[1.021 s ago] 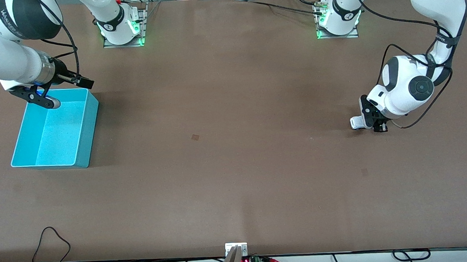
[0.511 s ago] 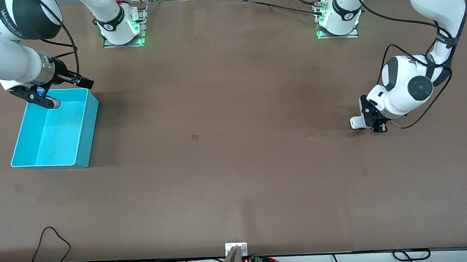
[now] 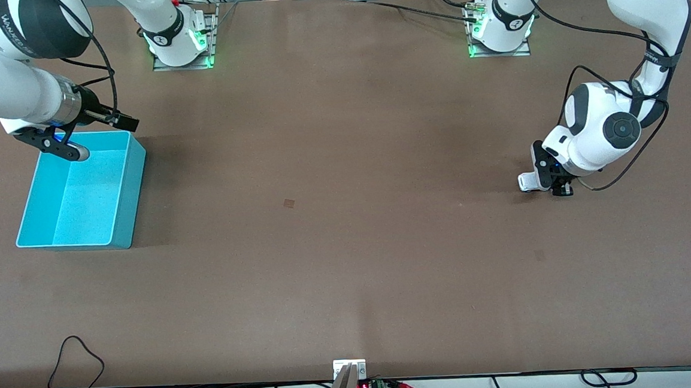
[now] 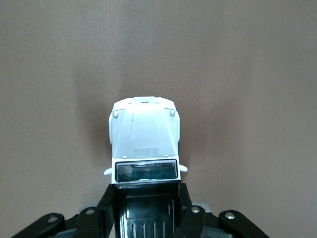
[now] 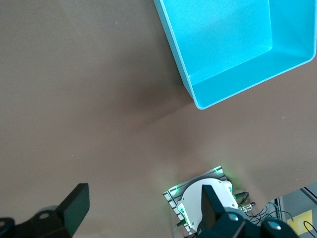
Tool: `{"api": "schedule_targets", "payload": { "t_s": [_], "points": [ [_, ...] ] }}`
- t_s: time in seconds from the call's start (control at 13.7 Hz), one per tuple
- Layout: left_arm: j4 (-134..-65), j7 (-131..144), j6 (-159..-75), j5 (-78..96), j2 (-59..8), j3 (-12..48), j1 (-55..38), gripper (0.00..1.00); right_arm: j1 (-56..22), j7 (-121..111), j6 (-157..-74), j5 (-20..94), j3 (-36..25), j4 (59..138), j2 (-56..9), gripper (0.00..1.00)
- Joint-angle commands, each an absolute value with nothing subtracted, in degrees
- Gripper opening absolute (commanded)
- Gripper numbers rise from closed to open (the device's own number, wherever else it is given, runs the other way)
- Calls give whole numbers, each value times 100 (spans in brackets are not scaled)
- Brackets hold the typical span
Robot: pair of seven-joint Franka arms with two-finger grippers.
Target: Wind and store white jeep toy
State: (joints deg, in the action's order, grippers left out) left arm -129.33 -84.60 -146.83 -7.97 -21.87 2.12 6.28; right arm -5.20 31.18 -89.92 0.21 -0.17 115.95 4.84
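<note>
Toy: the small white plastic jeep toy with a black roof and rear sits on the brown table toward the left arm's end, its white hood poking out from under the gripper.
Left gripper: the left gripper is down at the table, its black fingers pressed against both sides of the jeep's black rear, pinching it.
Right gripper: the right gripper hangs over the rim of the bin at the right arm's end, waiting, its two fingers spread wide with nothing between them.
Bin: the turquoise rectangular plastic bin stands open on the table, well apart from the jeep, its inside bare.
</note>
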Motion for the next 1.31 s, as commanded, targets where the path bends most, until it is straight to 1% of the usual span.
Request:
{"api": "schedule_targets", "payload": {
  "t_s": [0.0,1.24],
  "points": [
    [-12981,-8429,-15003,-958,-2452,246,773,1,-501,3103,-8965,88,-18,11637,536,100],
    [-12964,-9220,-15021,-958,-2645,237,1458,0,-501,3103,-8974,88,-18,11637,536,100]
  ]
}}
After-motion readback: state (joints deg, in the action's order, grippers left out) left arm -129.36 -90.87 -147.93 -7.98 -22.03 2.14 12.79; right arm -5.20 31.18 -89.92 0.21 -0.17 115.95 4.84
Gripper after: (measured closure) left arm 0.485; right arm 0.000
